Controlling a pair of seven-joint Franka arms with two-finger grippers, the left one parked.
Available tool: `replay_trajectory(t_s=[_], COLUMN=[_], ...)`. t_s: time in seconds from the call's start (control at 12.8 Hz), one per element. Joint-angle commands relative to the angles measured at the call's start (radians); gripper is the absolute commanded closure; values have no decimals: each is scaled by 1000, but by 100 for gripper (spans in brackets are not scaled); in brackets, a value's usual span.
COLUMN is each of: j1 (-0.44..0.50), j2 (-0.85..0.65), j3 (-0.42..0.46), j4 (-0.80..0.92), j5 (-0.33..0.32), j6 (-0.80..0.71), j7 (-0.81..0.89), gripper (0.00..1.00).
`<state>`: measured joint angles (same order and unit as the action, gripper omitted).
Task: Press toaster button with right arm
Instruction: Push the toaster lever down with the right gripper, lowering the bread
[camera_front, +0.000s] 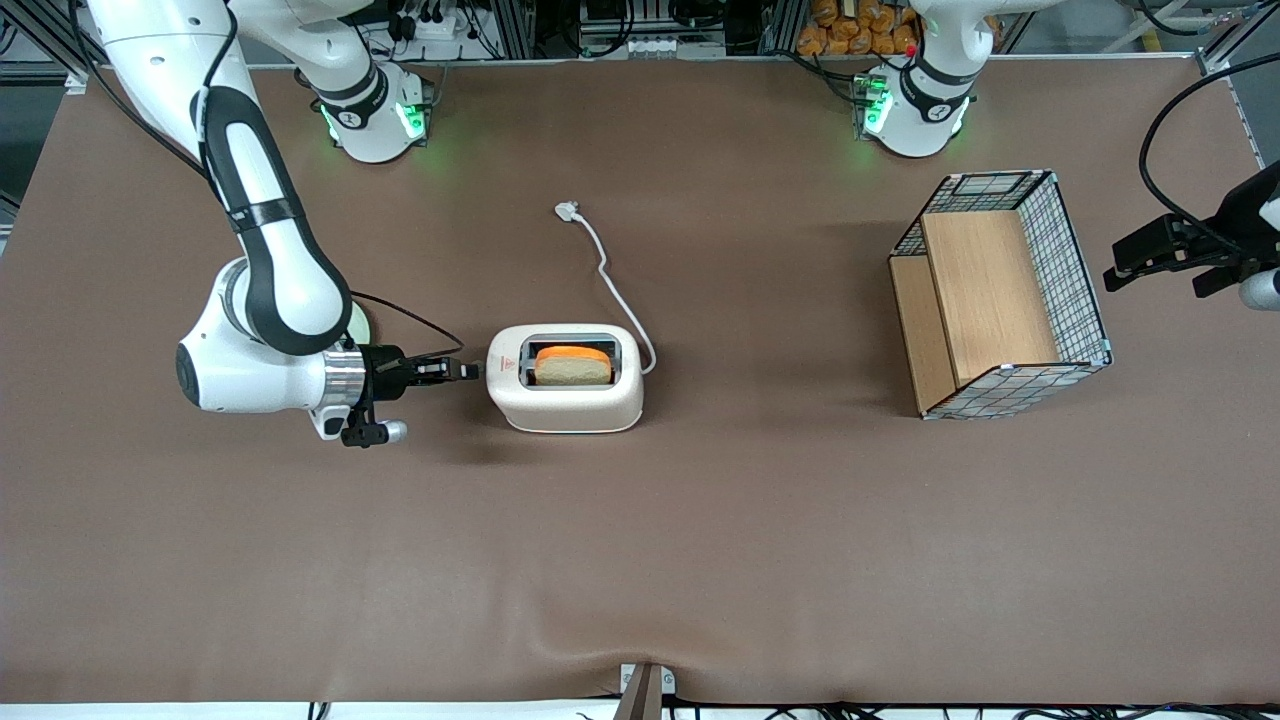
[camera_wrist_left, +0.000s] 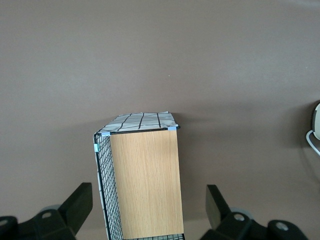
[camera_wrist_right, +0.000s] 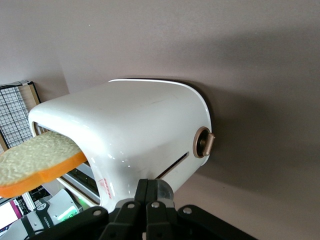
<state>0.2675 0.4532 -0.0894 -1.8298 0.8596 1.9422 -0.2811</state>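
Note:
The cream-white toaster (camera_front: 566, 378) stands mid-table with a slice of bread (camera_front: 572, 365) sticking up out of its slot. It fills the right wrist view (camera_wrist_right: 135, 125), where the bread (camera_wrist_right: 35, 162) juts from the slot. My right gripper (camera_front: 472, 370) is level with the toaster's narrow end face, its tips right at that face. In the right wrist view the gripper (camera_wrist_right: 152, 186) is shut, fingers pressed together, and rests on the small grey lever knob (camera_wrist_right: 168, 190) by the vertical slit. A round tan-ringed dial (camera_wrist_right: 204, 144) sits on the same face, clear of the fingers.
The white cord (camera_front: 610, 270) runs from the toaster to a plug (camera_front: 567, 210) farther from the front camera. A wire basket with wooden panels (camera_front: 1000, 295) stands toward the parked arm's end of the table; it also shows in the left wrist view (camera_wrist_left: 145, 175).

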Motion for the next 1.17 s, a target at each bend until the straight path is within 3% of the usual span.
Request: replay_trajectory(t_s=[0.0,1.1], j1=[18,4], j2=[-7,33], j3=[-7,-9], j4=[-9,-43], j5=[30,29], j6=[0,9], j7=[-18,-89], gripper=[100,100])
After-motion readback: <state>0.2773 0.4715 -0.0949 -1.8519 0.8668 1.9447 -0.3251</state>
